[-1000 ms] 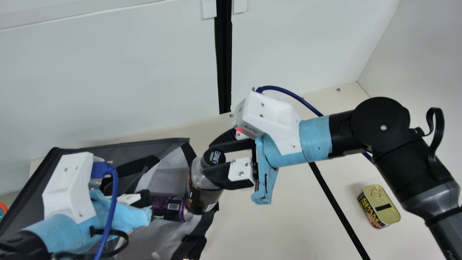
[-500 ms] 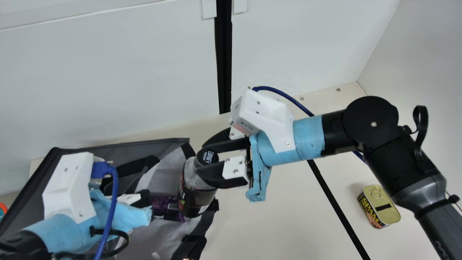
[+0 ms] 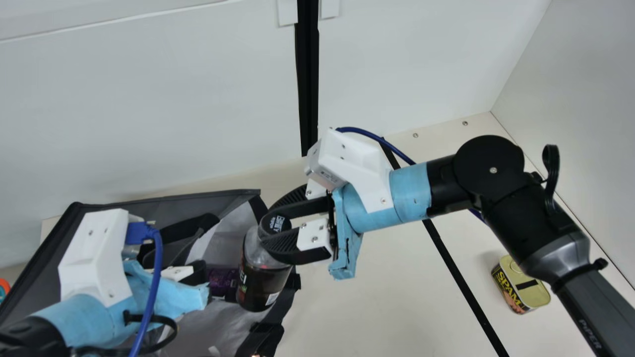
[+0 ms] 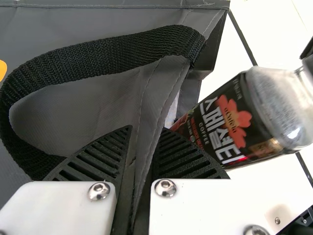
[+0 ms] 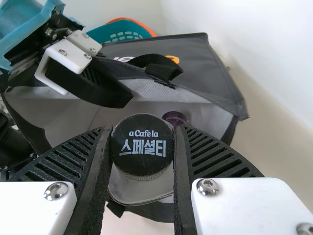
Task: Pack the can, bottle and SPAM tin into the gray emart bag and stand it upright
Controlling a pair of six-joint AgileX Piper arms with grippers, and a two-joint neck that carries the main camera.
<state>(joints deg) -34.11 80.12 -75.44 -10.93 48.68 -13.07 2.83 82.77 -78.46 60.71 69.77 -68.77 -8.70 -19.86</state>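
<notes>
Packing the clear, dark-labelled bottle (image 3: pixel 263 285): my right jaws clench its black cap (image 5: pixel 142 144), my left jaws pinch the gray fabric bag (image 5: pixel 195 56); next, lower bottle inside.

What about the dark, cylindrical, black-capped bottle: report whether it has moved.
Yes, the bottle moved left in the main view, further across the gray fabric bag.

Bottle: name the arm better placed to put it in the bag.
Right, I'd judge. The right gripper already holds the bottle at the bag's mouth, while the left gripper is pinching the bag's fabric.
</notes>
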